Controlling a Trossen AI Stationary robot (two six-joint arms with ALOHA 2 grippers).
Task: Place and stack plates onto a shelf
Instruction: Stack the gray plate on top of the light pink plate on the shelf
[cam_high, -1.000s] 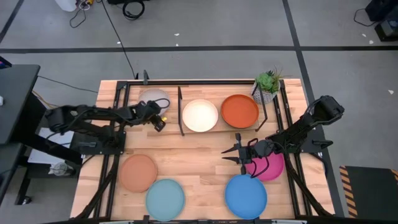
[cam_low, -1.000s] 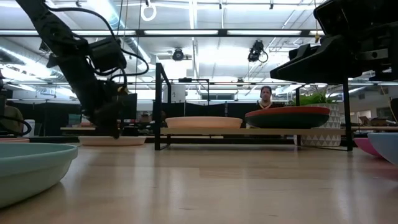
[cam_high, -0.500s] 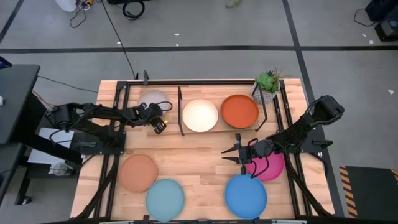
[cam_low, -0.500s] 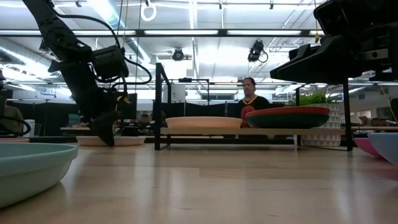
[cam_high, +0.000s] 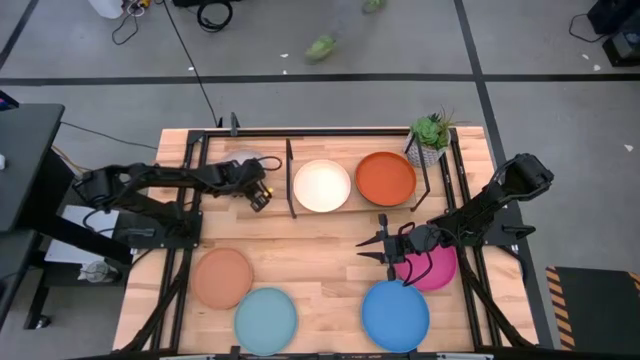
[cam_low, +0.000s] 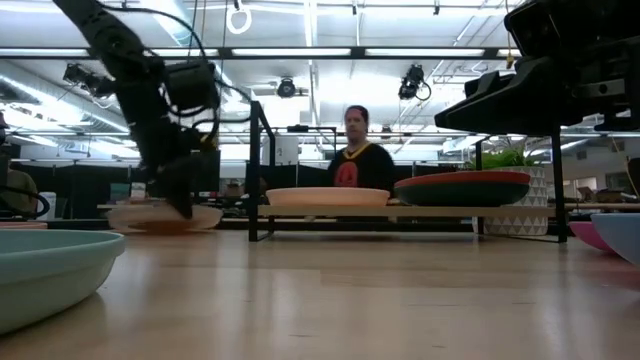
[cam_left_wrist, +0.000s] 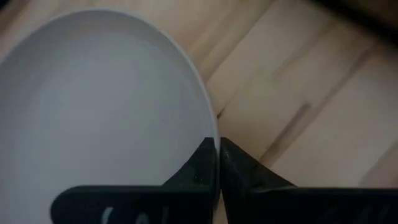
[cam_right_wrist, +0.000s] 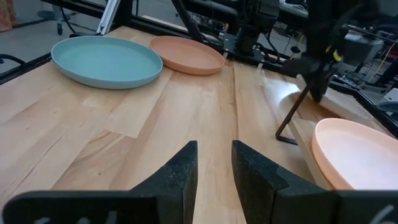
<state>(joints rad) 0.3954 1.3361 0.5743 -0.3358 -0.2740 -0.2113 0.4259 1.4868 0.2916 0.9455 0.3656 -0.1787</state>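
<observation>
The grey-white plate (cam_high: 240, 156) lies at the table's far left, beside the shelf (cam_high: 352, 208); it fills the left wrist view (cam_left_wrist: 99, 112). My left gripper (cam_high: 258, 193) is shut on its rim. The shelf carries the pale peach plate (cam_high: 322, 185) and the orange plate (cam_high: 386, 177). In the low view the orange plate (cam_low: 462, 180) seems to rest on a dark one. My right gripper (cam_high: 385, 250) is open and empty above the table, beside the magenta plate (cam_high: 438, 270). My left gripper pinches the grey-white plate's rim (cam_left_wrist: 208, 134) between its two fingers, one over the plate's inside and one outside the edge. It holds the rim on the near side, a little toward the shelf. The fingers slant down from above. In the low view the plate (cam_low: 140, 217) looks slightly raised.
The tan plate (cam_high: 222, 277), light blue plate (cam_high: 266, 318) and bright blue plate (cam_high: 395, 312) lie along the near edge. A potted plant (cam_high: 430, 138) stands at the shelf's far right end. A person (cam_low: 352, 160) is beyond the table.
My left gripper has shifted a little toward the far edge, over the grey-white plate. In the low view the plate now stands higher and thicker than before, as if tipped up. A person has walked across behind the table.
</observation>
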